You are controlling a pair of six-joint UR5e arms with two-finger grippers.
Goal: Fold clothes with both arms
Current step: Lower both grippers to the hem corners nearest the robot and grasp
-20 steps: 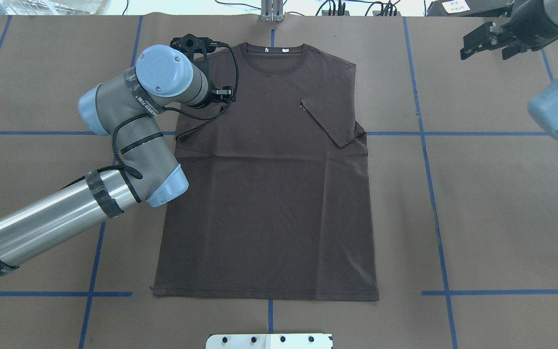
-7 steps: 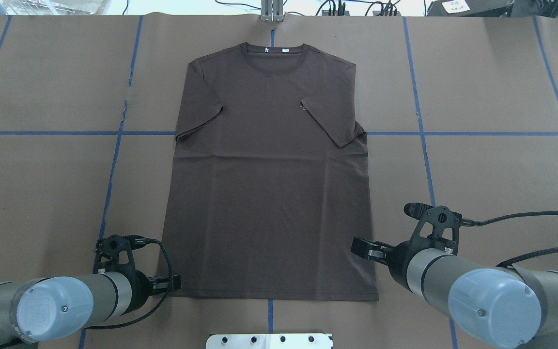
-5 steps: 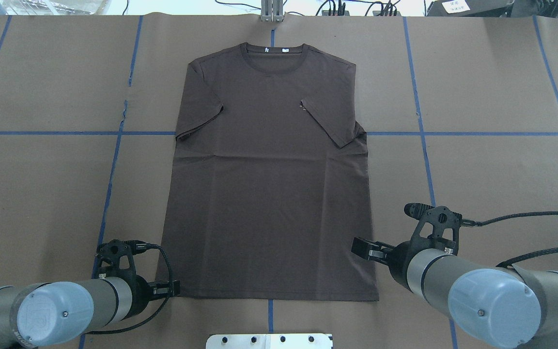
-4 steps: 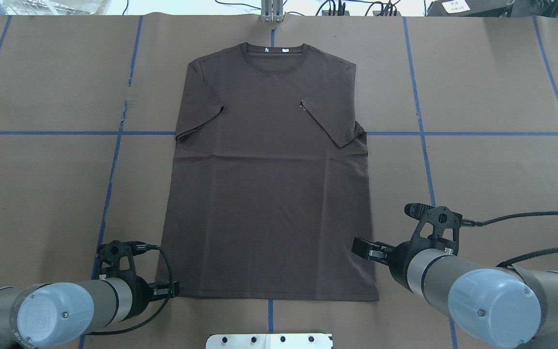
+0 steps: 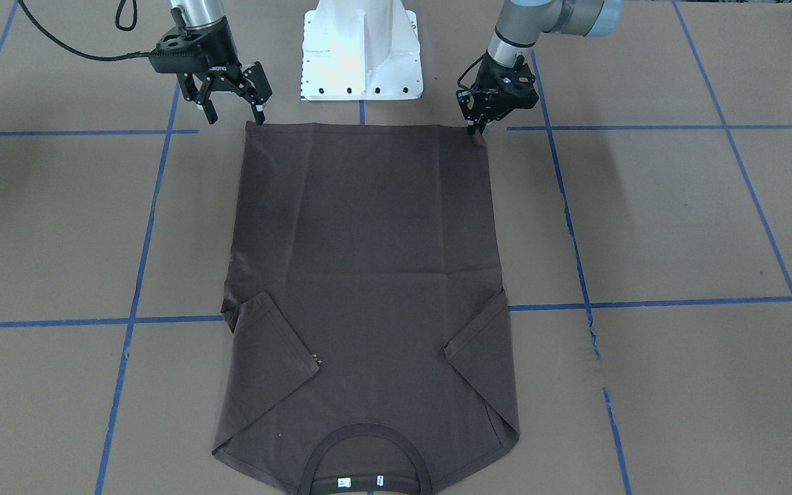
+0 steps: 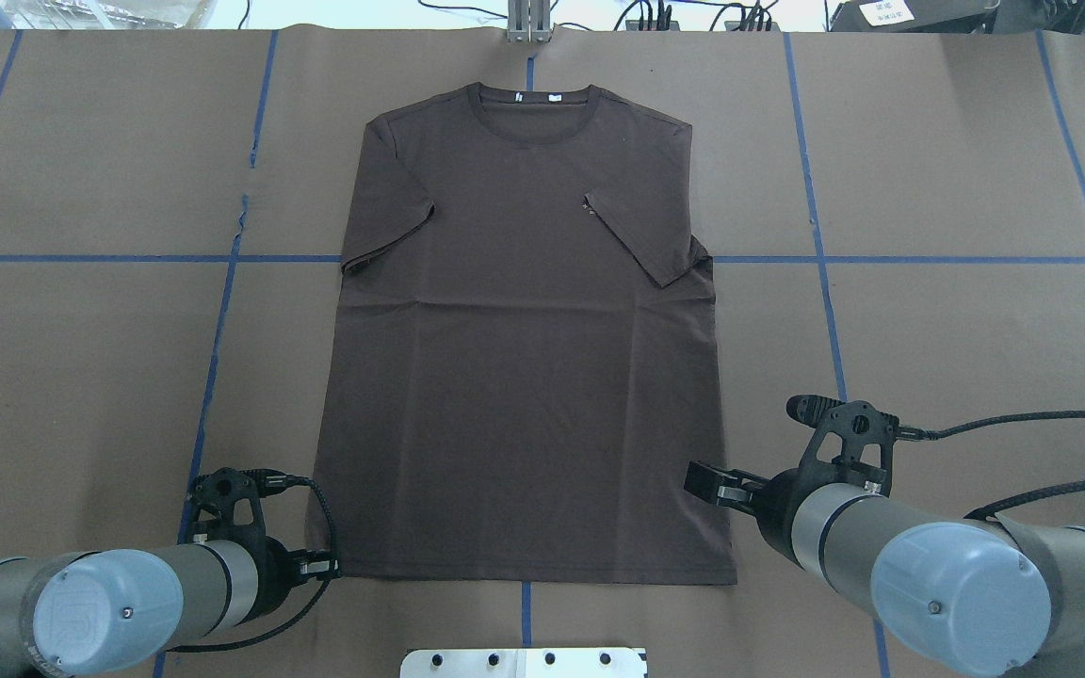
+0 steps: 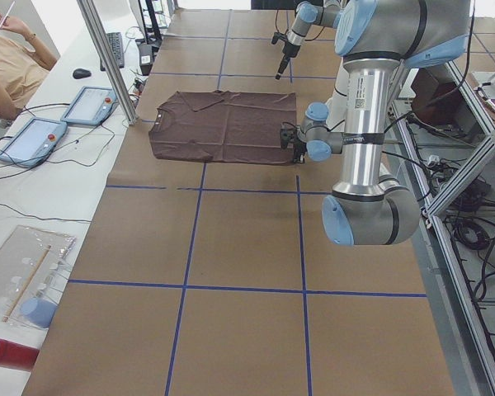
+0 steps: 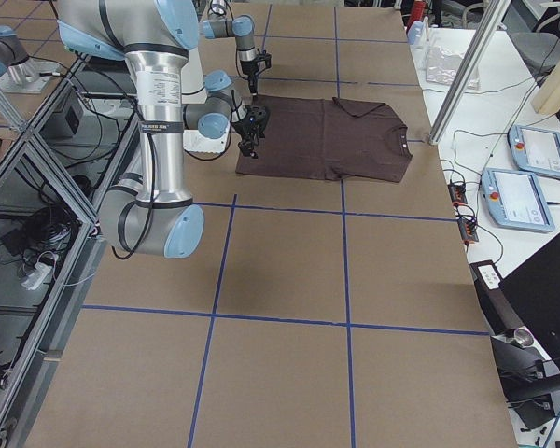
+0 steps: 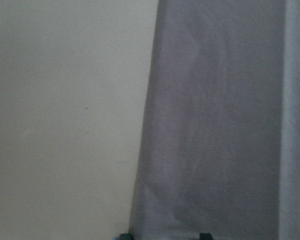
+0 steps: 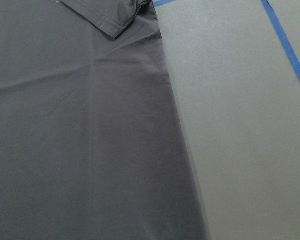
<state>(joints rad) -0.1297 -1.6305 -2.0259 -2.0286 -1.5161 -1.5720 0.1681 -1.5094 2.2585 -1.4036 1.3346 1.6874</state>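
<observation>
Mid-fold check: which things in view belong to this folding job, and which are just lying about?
In the job:
dark brown T-shirt
left pincer
right pincer

Just lying about:
teach pendants
keyboard
computer mouse
red cylinder

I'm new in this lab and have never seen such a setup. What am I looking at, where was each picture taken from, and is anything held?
The machine is a robot with a left arm and a right arm, each ending in a two-finger gripper. One picture looks down from behind the robot, one faces it across the table, two look in from the table's ends, and two close-ups come from wrist cameras. On the brown-papered table lies one dark brown T-shirt, flat, sleeves folded inward, collar away from the robot. The right gripper is open at one hem corner. The left gripper sits at the other, fingers close together, and I cannot tell whether it pinches the cloth. Nothing is lifted.
</observation>
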